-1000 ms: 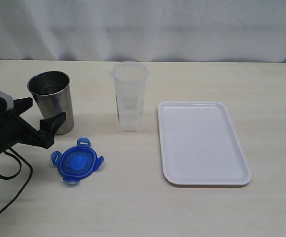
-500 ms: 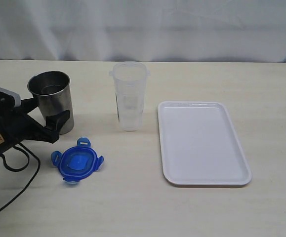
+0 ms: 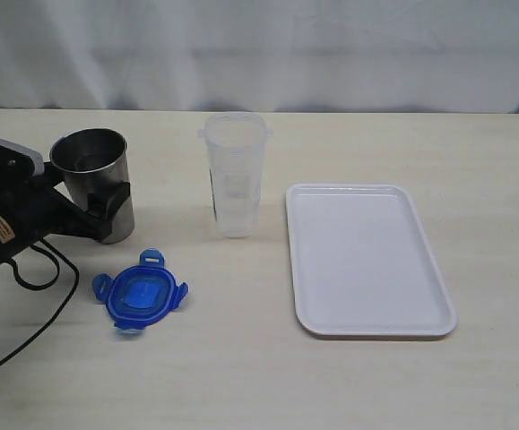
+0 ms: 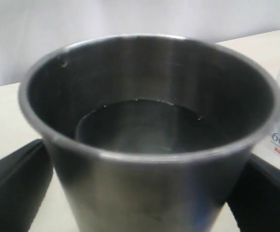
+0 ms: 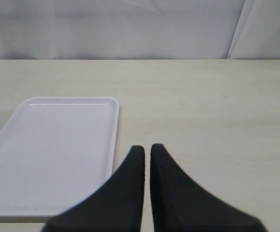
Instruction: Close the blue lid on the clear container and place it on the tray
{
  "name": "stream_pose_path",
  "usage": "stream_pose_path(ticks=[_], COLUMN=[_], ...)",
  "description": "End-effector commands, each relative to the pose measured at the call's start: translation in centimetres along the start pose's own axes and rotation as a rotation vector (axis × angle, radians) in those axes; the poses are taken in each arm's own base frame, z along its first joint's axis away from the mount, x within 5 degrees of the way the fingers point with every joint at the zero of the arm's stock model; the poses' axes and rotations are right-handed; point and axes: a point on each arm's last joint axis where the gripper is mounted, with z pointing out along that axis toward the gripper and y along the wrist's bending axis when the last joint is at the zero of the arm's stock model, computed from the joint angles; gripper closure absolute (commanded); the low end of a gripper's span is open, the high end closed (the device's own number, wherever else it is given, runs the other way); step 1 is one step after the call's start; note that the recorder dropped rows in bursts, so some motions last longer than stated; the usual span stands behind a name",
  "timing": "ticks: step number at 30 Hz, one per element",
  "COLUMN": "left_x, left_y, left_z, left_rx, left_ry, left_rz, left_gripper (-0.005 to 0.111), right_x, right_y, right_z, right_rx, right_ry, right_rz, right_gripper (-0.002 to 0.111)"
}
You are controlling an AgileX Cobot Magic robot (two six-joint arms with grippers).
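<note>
lid off the container, left claw at the steel cup

blue lid [image 3: 140, 297] lies flat on the table [image 3: 241, 385] at 8 o'clock, tabs out. at its 11 o'clock the left gripper [image 3: 87, 199] is released, jaws spread either side of the steel cup [image 3: 90, 154]; contact unclear. clear container [image 3: 236, 179] stands upright and uncapped at the lid's 1 o'clock. tray [image 3: 367, 260] is bare at the container's 4 o'clock, apart from it. right gripper [image 5: 146, 159] is clenched on nothing, near the tray's edge.
</note>
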Motion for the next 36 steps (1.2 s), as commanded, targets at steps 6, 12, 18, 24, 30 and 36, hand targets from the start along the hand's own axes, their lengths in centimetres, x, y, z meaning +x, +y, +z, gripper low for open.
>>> stream_pose_path(ticks=[6, 12, 18, 24, 30, 36], left_x=[-0.2, 0.3, 1.8, 1.3, 1.3, 1.3], left_y=[0.1, 0.2, 0.4, 0.4, 0.6, 0.6], left_z=[0.3, 0.4, 1.4, 1.5, 1.5, 1.5], left_rx=[0.014, 0.0, 0.004, 0.01, -0.006, -0.004], left_ry=[-0.005, -0.008, 0.018, -0.04, -0.041, -0.041], left_rz=[0.01, -0.002, -0.017, -0.015, -0.021, -0.02], left_gripper=[0.021, 0.021, 0.021, 0.021, 0.021, 0.021], right_x=[0.0, 0.0, 0.0, 0.0, 0.0, 0.0], right_y=[0.0, 0.0, 0.0, 0.0, 0.0, 0.0], right_z=[0.0, 0.0, 0.0, 0.0, 0.0, 0.0], right_rx=[0.006, 0.006, 0.006, 0.006, 0.006, 0.006], right_ry=[-0.008, -0.008, -0.008, -0.008, -0.008, -0.008], right_rz=[0.001, 0.001, 0.001, 0.001, 0.001, 0.001], right_gripper=[0.104, 0.104, 0.104, 0.104, 0.104, 0.104])
